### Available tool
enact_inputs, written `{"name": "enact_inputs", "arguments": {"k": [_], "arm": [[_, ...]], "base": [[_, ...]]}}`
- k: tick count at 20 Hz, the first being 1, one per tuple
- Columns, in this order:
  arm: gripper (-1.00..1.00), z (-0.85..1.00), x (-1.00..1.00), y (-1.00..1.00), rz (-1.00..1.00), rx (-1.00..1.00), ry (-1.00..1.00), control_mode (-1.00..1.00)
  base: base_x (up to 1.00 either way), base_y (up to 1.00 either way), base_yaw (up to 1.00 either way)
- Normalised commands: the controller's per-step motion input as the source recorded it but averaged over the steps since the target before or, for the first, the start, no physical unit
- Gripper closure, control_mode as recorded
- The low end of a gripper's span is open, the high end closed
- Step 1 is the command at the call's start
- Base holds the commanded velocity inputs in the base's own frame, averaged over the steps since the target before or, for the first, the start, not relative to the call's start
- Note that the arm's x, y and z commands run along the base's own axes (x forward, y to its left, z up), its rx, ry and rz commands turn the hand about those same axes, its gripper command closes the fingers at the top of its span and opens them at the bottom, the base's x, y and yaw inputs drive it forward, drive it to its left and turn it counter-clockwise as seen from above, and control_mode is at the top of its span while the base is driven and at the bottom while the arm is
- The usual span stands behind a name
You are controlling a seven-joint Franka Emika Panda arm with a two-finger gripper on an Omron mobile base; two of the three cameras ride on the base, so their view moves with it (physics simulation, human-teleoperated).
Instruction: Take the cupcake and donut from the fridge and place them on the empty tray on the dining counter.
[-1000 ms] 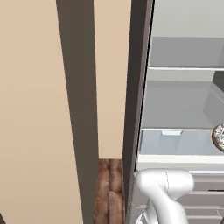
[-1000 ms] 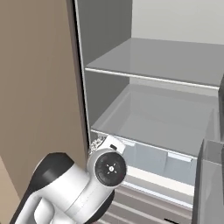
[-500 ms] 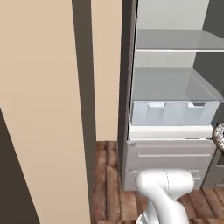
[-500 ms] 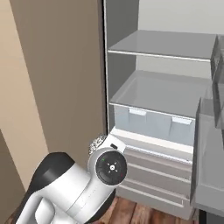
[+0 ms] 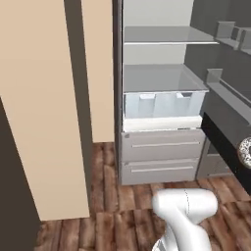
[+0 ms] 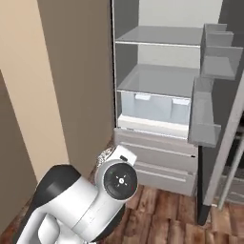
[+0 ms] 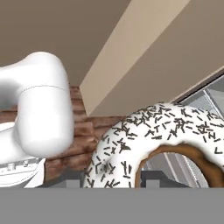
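Observation:
My gripper (image 7: 113, 179) is shut on the donut (image 7: 148, 135), a brown ring with a pale speckled glaze that rises large between the two dark fingertips (image 7: 70, 177). In the left base view the donut (image 5: 245, 153) peeks in at the right edge. In the right base view a bit of the donut (image 6: 101, 157) shows behind my wrist. The fridge (image 5: 162, 78) stands open ahead, its pale grey shelves bare and its drawers (image 5: 162, 147) closed below. The cupcake, the tray and the dining counter are out of view.
The fridge's open door (image 6: 209, 100), with bins on its inner side, juts out on the right. A tall beige panel (image 5: 44, 108) and a dark panel (image 5: 78, 73) stand to the left. Wooden floor (image 5: 112, 196) lies between me and the fridge.
The whole picture has shifted: the base has backed away from the fridge, which now looks smaller with more floor in front. The donut stays in my gripper.

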Motion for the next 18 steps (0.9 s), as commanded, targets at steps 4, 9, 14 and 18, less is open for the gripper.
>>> {"name": "enact_inputs", "arguments": {"k": [4,9,14,18], "arm": [[1.00,0.00,0.00,0.00,0.00,0.00,0.00,1.00],[1.00,0.00,0.00,0.00,0.00,0.00,0.00,1.00],[1.00,0.00,0.00,0.00,0.00,0.00,0.00,1.00],[1.00,0.00,0.00,0.00,0.00,0.00,0.00,1.00]], "base": [[-0.90,-0.62,-0.40],[-0.47,-0.38,-0.56],[-0.21,-0.13,-0.69],[-0.20,-0.11,-0.70]]}}
